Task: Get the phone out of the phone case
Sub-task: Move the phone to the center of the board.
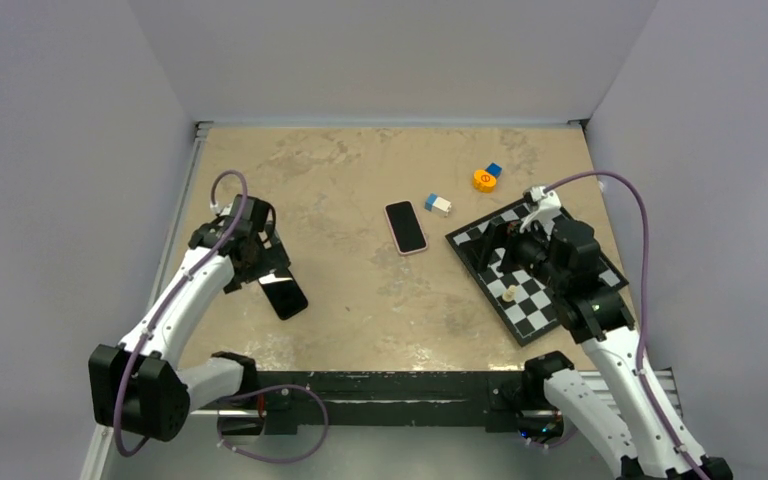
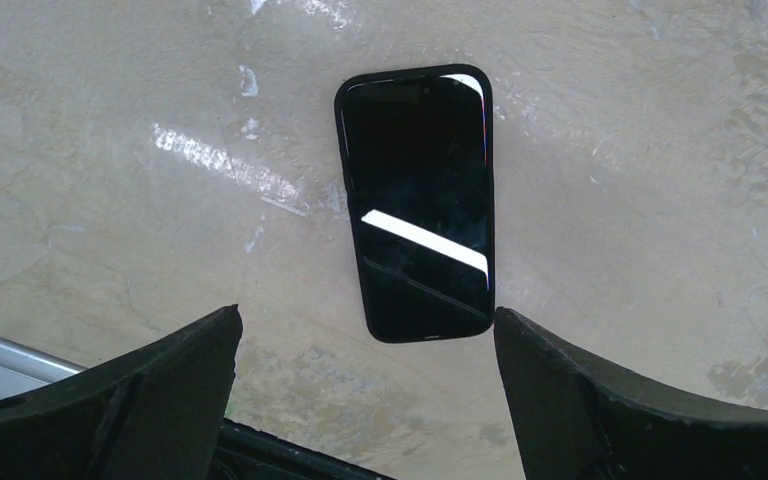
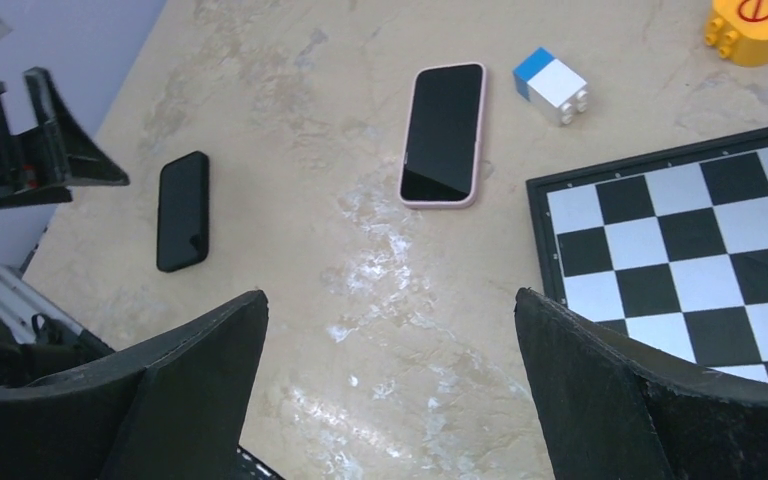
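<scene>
1. The black-cased phone [image 2: 417, 200] lay flat on the table [image 1: 360, 310], lower left in the top view, apparently not yet out of its case.
2. The left fingers [image 2: 160, 385] hung spread above it, empty.
3. The right fingers [image 3: 190, 385], also spread and empty, hung over the chessboard [image 1: 535, 300].
4. The whole removal seemed left to do.

**Top external.** Fixed, high, above and behind the arm bases. Looks down on the whole table [image 1: 340, 180], with the black-cased phone [image 1: 283, 296] left of centre.

**Left wrist.** Close, almost straight down on the black-cased phone [image 2: 415, 200], which fills mid-frame.

**Right wrist.** Farther off, oblique across the table. The pink-cased phone [image 3: 444, 133] and checkerboard [image 3: 680, 240] lie right of the black-cased phone [image 3: 182, 210].

**Shared.** The black-cased phone appears in all three views. The pink-cased phone [image 1: 406, 227] and checkerboard [image 1: 530, 300] appear in the top external and right wrist views.
</scene>
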`<action>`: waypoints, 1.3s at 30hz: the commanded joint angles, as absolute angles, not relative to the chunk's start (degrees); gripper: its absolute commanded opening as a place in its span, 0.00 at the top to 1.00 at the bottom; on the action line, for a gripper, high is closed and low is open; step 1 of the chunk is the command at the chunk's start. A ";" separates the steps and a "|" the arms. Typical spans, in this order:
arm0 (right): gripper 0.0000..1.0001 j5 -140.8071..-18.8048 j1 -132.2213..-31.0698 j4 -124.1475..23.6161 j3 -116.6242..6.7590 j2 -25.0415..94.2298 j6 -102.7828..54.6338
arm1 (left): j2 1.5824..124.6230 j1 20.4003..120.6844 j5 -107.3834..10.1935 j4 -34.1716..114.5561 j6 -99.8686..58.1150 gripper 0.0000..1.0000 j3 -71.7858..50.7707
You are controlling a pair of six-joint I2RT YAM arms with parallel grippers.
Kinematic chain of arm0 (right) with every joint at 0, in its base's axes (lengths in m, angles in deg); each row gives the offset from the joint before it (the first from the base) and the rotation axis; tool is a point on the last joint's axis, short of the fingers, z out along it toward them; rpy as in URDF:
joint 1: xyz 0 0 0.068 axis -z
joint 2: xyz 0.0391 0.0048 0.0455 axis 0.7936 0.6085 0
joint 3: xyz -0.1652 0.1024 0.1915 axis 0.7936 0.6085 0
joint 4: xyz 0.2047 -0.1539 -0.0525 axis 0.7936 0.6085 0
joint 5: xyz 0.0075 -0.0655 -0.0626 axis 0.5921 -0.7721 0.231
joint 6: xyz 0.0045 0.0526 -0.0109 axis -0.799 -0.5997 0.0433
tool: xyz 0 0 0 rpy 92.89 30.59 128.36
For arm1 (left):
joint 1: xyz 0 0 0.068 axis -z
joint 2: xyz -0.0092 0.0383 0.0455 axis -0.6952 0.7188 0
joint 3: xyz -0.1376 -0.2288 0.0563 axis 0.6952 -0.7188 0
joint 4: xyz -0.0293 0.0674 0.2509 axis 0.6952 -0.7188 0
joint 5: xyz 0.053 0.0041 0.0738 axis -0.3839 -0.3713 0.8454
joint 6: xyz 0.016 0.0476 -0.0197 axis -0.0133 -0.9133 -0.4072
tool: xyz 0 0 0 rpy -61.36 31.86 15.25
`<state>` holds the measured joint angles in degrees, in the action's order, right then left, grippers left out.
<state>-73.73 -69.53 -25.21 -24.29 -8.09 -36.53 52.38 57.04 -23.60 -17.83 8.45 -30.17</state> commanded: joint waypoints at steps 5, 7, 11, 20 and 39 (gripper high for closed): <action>0.02 -74.77 -76.90 -31.57 -24.32 -5.96 -39.06 | 64.13 54.95 -29.68 -11.04 14.21 0.00 -29.09; 0.02 -75.34 -78.24 -32.33 -23.88 -5.88 -39.69 | 66.47 54.17 -30.66 -8.82 15.81 0.00 -29.80; 0.02 -75.77 -79.98 -33.79 -22.55 -5.79 -40.91 | 71.13 53.09 -29.55 -6.06 17.79 0.00 -30.51; 0.02 -77.76 -82.01 -34.68 -22.13 -4.58 -41.41 | 73.90 52.39 -28.05 -8.85 20.56 0.00 -27.98; 0.02 -81.11 -91.04 -40.82 -22.71 4.54 -42.86 | 72.28 51.97 -32.03 -4.27 26.77 0.06 -34.60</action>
<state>-78.04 -86.58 -36.73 -21.89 1.26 -42.10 72.56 52.67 -30.14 -6.64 24.80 -33.53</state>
